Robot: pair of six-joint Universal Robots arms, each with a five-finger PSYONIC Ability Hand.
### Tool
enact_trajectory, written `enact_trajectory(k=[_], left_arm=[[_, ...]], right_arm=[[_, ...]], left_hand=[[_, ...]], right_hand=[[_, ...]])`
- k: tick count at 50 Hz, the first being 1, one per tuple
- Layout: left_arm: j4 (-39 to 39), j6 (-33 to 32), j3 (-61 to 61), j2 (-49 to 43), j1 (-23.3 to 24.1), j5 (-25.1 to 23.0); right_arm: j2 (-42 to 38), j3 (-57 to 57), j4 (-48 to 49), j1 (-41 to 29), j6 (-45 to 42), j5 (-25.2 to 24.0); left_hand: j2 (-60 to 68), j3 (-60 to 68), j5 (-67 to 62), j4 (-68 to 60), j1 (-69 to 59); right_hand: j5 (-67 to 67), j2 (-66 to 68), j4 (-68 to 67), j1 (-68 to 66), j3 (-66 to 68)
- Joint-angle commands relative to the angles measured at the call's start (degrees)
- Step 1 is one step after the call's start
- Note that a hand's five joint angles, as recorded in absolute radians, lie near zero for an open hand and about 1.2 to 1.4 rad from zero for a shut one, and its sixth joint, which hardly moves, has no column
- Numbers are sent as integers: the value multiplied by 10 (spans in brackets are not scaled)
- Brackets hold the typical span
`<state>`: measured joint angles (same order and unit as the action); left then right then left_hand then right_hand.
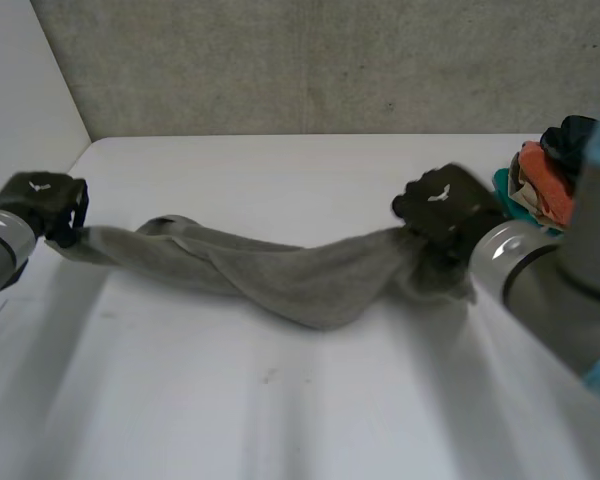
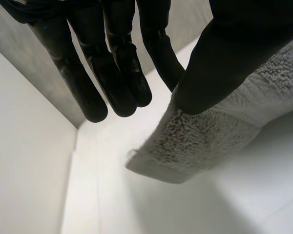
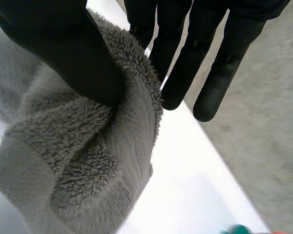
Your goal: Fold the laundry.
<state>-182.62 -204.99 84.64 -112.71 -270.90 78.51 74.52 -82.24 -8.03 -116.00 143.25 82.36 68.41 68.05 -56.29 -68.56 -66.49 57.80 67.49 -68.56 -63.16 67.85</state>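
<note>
Head view, nearest first: bare white counter (image 1: 280, 400) spreads across the front, and the right arm (image 1: 540, 275) comes in low at the right. Beyond that strip a grey towel (image 1: 300, 275) is strung out sideways between the two hands, bunched into a loose rope. Its middle sags down to the counter and its two ends are lifted.

The left hand (image 1: 42, 205) holds the towel's left end near the counter's left edge. In the left wrist view the thumb of that hand (image 2: 224, 53) presses on the towel's hemmed edge (image 2: 195, 141), pinching it, while the fingers (image 2: 112, 73) reach out straight and close together beside it.

The right hand (image 1: 445, 205) has the other end, well to the right. In the right wrist view its thumb (image 3: 63, 53) is dug into the fluffy cloth (image 3: 88, 161), which wraps over towards the straight fingers (image 3: 185, 63) behind it, so the end is clamped between thumb and fingers.

Farther back, at the counter's right edge past the right hand, lies a pile of clothes (image 1: 545, 175) in orange, teal and dark colours. A grey concrete wall (image 1: 330, 60) stands behind the counter.
</note>
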Motion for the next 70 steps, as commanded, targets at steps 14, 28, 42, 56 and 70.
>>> enact_trajectory(k=[14, 28, 42, 56, 70], left_arm=[[-60, 6, -24, -58, 65, 9], [-424, 91, -248, -69, 141, 38], [-408, 104, 33, 97, 158, 57], [-409, 158, 197, 246, 161, 36], [-403, 157, 237, 188, 188, 22]], right_arm=[[-71, 86, -146, 75, -137, 17], [-95, 199, 391, 75, 19, 59], [-75, 154, 186, 74, 19, 54], [-6, 142, 132, 75, 32, 61], [-299, 275, 160, 74, 24, 134]], left_hand=[[116, 120, -137, -114, -135], [116, 120, -137, -114, -135], [116, 120, -137, -114, -135], [116, 120, -137, -114, -135], [116, 120, -137, -114, -135]], right_hand=[[122, 125, -114, -168, 122], [122, 125, -114, -168, 122], [122, 125, -114, -168, 122], [122, 125, -114, -168, 122], [-578, -575, 586, 532, -578]])
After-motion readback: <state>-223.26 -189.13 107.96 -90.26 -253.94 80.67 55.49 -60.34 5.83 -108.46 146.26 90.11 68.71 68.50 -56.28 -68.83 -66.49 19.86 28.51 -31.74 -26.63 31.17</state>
